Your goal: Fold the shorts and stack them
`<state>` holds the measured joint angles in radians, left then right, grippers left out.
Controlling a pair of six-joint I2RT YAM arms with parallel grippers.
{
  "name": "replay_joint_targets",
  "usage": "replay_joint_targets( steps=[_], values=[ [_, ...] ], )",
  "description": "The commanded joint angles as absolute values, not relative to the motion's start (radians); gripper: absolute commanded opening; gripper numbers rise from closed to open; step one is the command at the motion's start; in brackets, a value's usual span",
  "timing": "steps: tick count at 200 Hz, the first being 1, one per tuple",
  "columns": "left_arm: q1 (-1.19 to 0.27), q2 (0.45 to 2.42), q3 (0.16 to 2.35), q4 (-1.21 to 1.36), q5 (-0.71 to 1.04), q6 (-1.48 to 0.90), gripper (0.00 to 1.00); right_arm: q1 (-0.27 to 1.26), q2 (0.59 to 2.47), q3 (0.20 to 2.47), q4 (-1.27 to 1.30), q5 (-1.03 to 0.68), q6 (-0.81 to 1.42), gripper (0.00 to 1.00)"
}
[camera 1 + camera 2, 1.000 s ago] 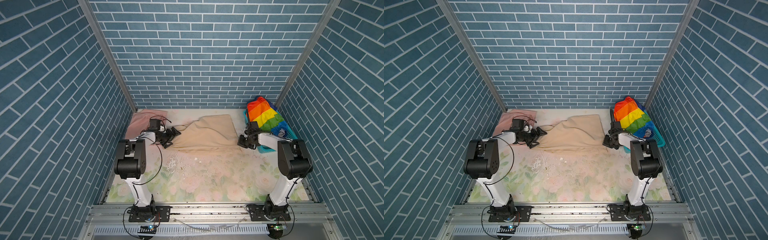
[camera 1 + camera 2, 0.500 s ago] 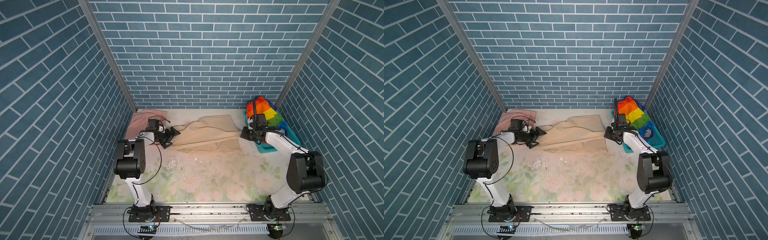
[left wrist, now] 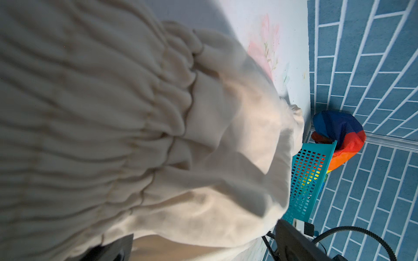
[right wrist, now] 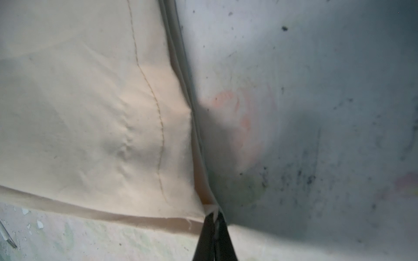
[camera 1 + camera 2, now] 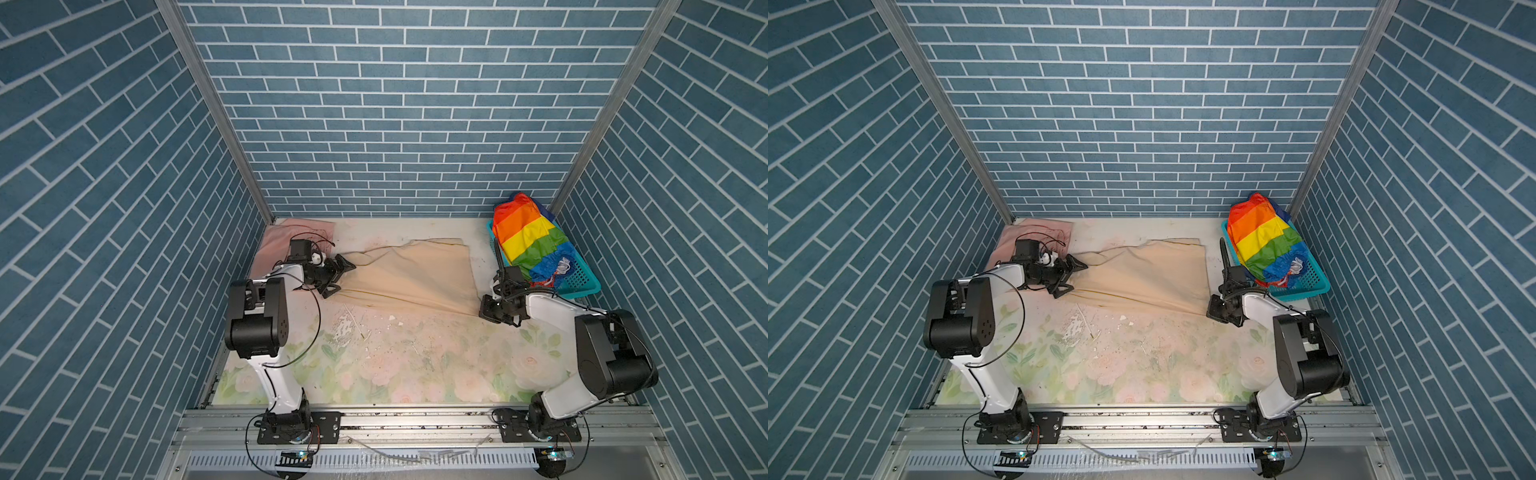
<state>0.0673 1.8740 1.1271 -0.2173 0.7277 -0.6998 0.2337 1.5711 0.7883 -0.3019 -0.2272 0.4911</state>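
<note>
**Rainbow shorts heaped in the basket, beige shorts spread between the two grippers**

The perforated teal plastic basket (image 5: 582,286), just behind the right gripper (image 5: 485,311), held only the shiny rainbow-striped shorts (image 5: 525,237). They were bunched into a mound rising above its rim, with blue fabric and a white drawstring at the end nearest that gripper. The right gripper's jaws were pressed together, pinching a stitched hem corner of the beige shorts (image 5: 411,270). These soft, matte shorts lay mostly flat on the worn floral mat (image 5: 395,365), reaching from that gripper across to the left gripper (image 5: 341,277). Their gathered elastic waistband sat at the left gripper, whose jaws were spread wide at the waist edge; whether they touched the cloth could not be told. The pale pink shorts (image 5: 278,241) lay flat just behind the left gripper.
</note>
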Motion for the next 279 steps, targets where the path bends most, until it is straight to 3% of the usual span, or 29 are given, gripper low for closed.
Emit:
replay_joint_targets(
  steps=[1,70,100,151,190,245,279],
  values=[
    [0.091,1.886,1.118,-0.296,0.658,-0.659,1.00,0.231,1.583,0.825,-0.278,-0.212,0.504,0.00],
    [0.086,1.796,1.190,-0.527,0.649,-0.521,1.00,0.232,1.583,1.046,-0.444,-0.175,0.415,0.61],
    [0.049,1.740,1.230,-0.601,0.622,-0.497,0.99,0.233,1.732,1.301,-0.515,-0.160,0.371,0.75],
    [-0.104,1.720,1.192,-0.496,0.637,-0.608,1.00,0.225,2.110,1.717,-0.534,-0.202,0.374,0.76],
    [-0.132,1.733,1.112,-0.451,0.638,-0.623,1.00,0.221,2.280,1.889,-0.547,-0.223,0.359,0.71],
    [-0.132,1.782,1.052,-0.415,0.638,-0.618,1.00,0.215,2.402,1.998,-0.545,-0.244,0.370,0.45],
    [-0.131,1.818,1.045,-0.411,0.640,-0.609,1.00,0.212,2.417,2.019,-0.526,-0.245,0.377,0.17]
  ],
)
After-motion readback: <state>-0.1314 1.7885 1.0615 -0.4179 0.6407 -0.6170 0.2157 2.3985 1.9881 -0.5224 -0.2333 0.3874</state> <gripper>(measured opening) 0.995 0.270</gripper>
